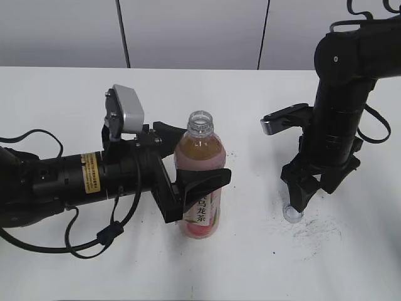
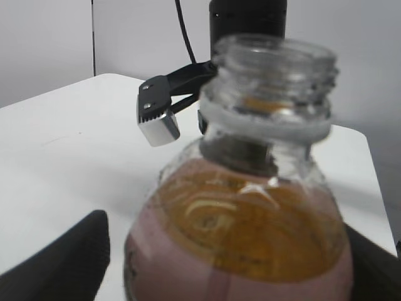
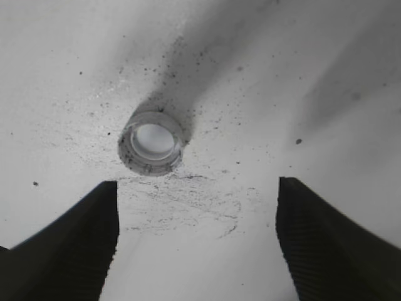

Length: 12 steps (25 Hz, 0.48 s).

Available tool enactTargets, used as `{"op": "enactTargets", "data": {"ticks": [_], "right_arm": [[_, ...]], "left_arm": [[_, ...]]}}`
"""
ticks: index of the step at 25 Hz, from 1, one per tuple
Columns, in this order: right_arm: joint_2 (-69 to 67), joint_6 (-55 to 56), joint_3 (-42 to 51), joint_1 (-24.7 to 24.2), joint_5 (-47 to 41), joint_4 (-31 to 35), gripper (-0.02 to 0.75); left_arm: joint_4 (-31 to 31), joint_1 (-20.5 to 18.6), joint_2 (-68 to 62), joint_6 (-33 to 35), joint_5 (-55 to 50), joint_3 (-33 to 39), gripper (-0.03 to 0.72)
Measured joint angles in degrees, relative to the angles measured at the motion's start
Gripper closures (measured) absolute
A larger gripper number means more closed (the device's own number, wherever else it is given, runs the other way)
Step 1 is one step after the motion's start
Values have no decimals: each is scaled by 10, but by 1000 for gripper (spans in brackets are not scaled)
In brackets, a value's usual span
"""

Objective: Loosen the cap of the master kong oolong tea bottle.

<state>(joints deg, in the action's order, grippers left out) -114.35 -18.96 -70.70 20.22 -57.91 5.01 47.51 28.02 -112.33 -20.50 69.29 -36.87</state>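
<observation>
Bottle [image 1: 200, 182] one, cap [image 3: 151, 142] one, tools two

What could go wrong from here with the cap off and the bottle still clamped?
The master kong oolong tea bottle stands open and full; if the left end effector squeezes or tilts it, tea may spill. The cap lies on the table under the open right end effector, which could knock it away.

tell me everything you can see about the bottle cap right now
The cap is small, round, white plastic with a ribbed side. It is off the bottle, whose threaded neck stands open. It lies on the scuffed white table, open side up. The right gripper hangs over it with its jaws spread, not touching it in the wrist view.
</observation>
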Motion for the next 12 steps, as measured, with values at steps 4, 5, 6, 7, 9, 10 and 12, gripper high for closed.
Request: {"op": "enactTargets", "data": {"ticks": [4,5,6,7,9,10,12], "right_arm": [[0,0,0,0,0,1,153],[0,0,0,0,0,2,153],[0,0,0,0,0,2,153],[0,0,0,0,0,4,153],[0,0,0,0,0,5,153],[0,0,0,0,0,5,153],[0,0,0,0,0,5,153]], "left_arm": [[10,-1,0,0,0,0,112],[15,-1,0,0,0,0,109],[22,-1,0,0,0,0,106],[27,-1,0,0,0,0,105],[34,-1,0,0,0,0,103],[36,-1,0,0,0,0,103],[35,-1,0,0,0,0,103]]}}
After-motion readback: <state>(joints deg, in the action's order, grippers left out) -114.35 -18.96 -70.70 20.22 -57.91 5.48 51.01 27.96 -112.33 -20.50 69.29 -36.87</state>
